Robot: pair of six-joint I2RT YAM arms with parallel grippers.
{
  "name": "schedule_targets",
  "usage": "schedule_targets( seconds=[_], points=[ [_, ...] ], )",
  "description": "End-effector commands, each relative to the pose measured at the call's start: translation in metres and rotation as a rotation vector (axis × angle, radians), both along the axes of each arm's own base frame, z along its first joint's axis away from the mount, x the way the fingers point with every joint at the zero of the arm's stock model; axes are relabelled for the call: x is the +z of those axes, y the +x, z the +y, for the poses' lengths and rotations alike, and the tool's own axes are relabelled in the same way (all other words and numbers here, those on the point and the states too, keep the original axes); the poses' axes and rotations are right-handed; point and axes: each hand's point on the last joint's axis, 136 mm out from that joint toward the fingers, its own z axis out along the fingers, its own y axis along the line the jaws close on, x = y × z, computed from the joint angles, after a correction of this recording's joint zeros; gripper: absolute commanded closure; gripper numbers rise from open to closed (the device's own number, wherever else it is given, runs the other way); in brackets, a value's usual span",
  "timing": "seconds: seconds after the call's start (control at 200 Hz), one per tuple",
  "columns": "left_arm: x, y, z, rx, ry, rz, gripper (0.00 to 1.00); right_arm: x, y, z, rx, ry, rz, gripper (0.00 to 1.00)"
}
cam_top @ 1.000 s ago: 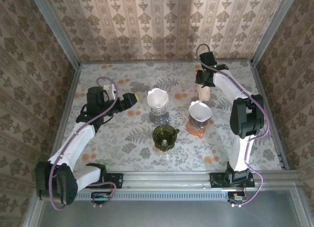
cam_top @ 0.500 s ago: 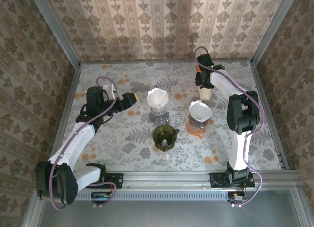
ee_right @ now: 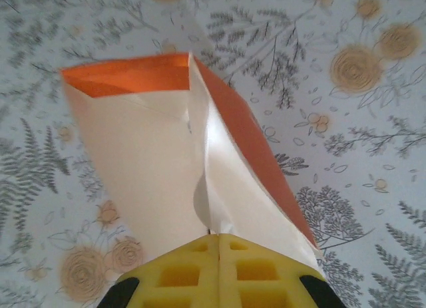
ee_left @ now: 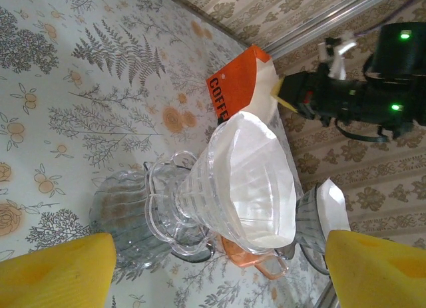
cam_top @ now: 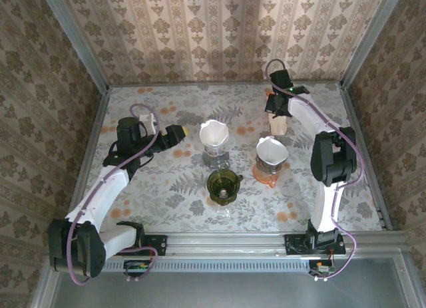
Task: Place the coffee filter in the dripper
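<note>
An orange pack of coffee filters (cam_top: pixel 278 126) stands at the back right, cream papers (ee_right: pixel 146 161) fanning out of it. My right gripper (ee_right: pixel 218 236) is over the pack, yellow pads pressed together on the top edge of a white coffee filter (ee_right: pixel 246 188). From above, the right gripper (cam_top: pixel 277 115) sits right on the pack. A dark green dripper (cam_top: pixel 223 185) stands at the table's centre front. My left gripper (cam_top: pixel 176 135) hangs open left of a clear dripper (ee_left: pixel 200 195) lined with a white filter (ee_left: pixel 256 181), its yellow fingers (ee_left: pixel 60 275) well apart.
The clear dripper (cam_top: pixel 213 138) rests on a glass carafe (ee_left: pixel 123 218). Another filter-lined dripper (cam_top: pixel 271 152) sits on an orange-handled server (cam_top: pixel 266 177) just in front of the pack. Metal rails and patterned walls close in the table.
The right gripper's jaws have closed on the filter's edge at the pack. The left arm has stayed put, still open.
</note>
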Motion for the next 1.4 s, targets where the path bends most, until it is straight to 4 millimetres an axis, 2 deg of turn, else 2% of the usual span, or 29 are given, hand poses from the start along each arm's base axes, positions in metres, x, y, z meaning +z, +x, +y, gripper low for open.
schedule_targets(
  seconds=[0.0, 0.13, 0.275, 0.415, 0.59, 0.615, 0.64, 0.72, 0.91, 1.14, 1.275, 1.335, 1.35, 1.4],
  points=[
    [0.002, -0.001, -0.001, -0.012, -0.022, -0.003, 0.17, 0.05, -0.006, -0.005, -0.005, -0.023, -0.117, 1.0],
    [0.002, -0.001, -0.001, -0.011, -0.026, 0.0, 0.16, 0.073, -0.019, -0.007, -0.004, -0.03, -0.166, 1.0],
    [0.004, -0.002, -0.001, -0.01, -0.03, 0.002, 0.16, 0.108, -0.036, -0.008, 0.001, -0.022, -0.241, 1.0],
    [0.005, -0.003, 0.0, -0.008, -0.034, 0.01, 0.16, 0.142, -0.058, -0.001, 0.041, -0.013, -0.299, 1.0],
    [0.009, -0.005, 0.0, -0.006, -0.04, 0.006, 0.16, 0.188, -0.1, 0.022, 0.15, 0.034, -0.378, 1.0],
    [0.009, -0.006, 0.0, -0.004, -0.04, 0.005, 0.16, 0.189, -0.105, 0.029, 0.175, 0.04, -0.375, 1.0],
    [0.01, -0.006, 0.0, -0.004, -0.04, 0.003, 0.16, 0.204, -0.117, 0.034, 0.203, 0.052, -0.404, 1.0],
    [0.012, -0.007, 0.001, -0.001, -0.039, -0.002, 0.15, 0.215, -0.144, 0.056, 0.306, 0.097, -0.393, 1.0],
    [0.018, -0.009, 0.005, 0.002, -0.043, -0.018, 0.13, 0.215, -0.218, 0.117, 0.606, 0.173, -0.244, 1.0],
    [0.03, -0.011, 0.013, 0.015, -0.04, -0.056, 0.03, 0.193, -0.299, 0.159, 0.825, 0.216, 0.029, 1.0],
    [0.036, -0.015, 0.013, 0.0, -0.047, -0.082, 0.0, 0.173, -0.329, 0.176, 0.88, 0.23, 0.18, 1.0],
    [0.039, -0.016, 0.011, -0.014, -0.062, -0.085, 0.0, 0.169, -0.338, 0.178, 0.888, 0.215, 0.218, 1.0],
    [0.04, -0.016, 0.01, -0.019, -0.07, -0.088, 0.0, 0.162, -0.336, 0.181, 0.884, 0.201, 0.247, 1.0],
    [0.046, -0.018, 0.006, -0.042, -0.104, -0.107, 0.0, 0.158, -0.338, 0.183, 0.886, 0.184, 0.275, 1.0]
  ],
)
